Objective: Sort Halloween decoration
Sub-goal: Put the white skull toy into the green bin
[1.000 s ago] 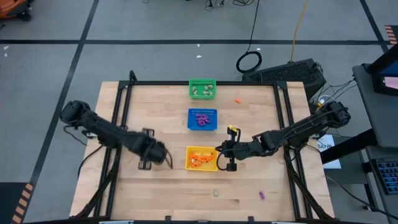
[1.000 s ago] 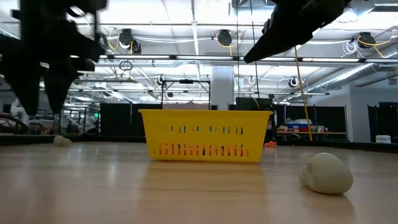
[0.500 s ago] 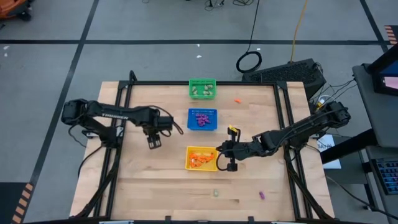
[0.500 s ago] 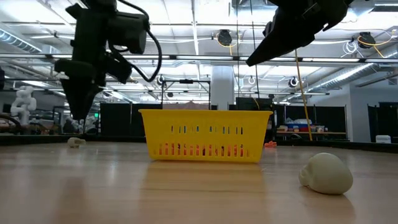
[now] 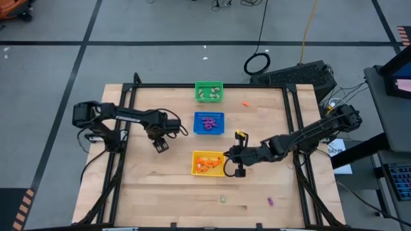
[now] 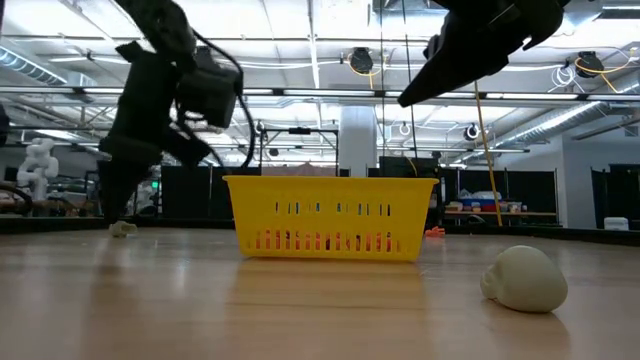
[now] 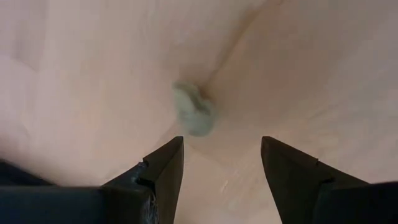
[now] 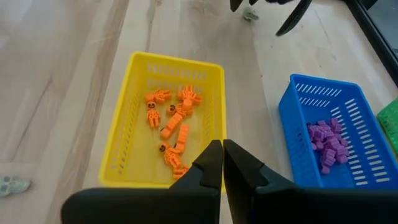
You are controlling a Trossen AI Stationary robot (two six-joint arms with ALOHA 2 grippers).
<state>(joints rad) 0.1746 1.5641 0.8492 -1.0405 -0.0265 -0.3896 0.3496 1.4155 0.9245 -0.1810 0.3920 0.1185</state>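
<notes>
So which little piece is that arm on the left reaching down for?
Start at the blue basket in the middle of the table and look to its left, where the left gripper hangs with its fingers open. Just ahead of its fingertips a pale beige-green trinket lies alone on bare wood, the only loose piece on that side.

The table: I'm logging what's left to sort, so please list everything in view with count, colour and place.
Green basket: one, far edge, pale trinkets inside.
Blue basket: one, centre, purple trinkets.
Yellow basket: one, nearer, orange trinkets.
Loose pale trinkets: two, one under the left gripper, one near the front.
Loose purple trinket: one, front right.
Loose orange trinket: one, far right.
Left gripper: open, over the pale trinket.
Right gripper: shut, beside the yellow basket.
</notes>
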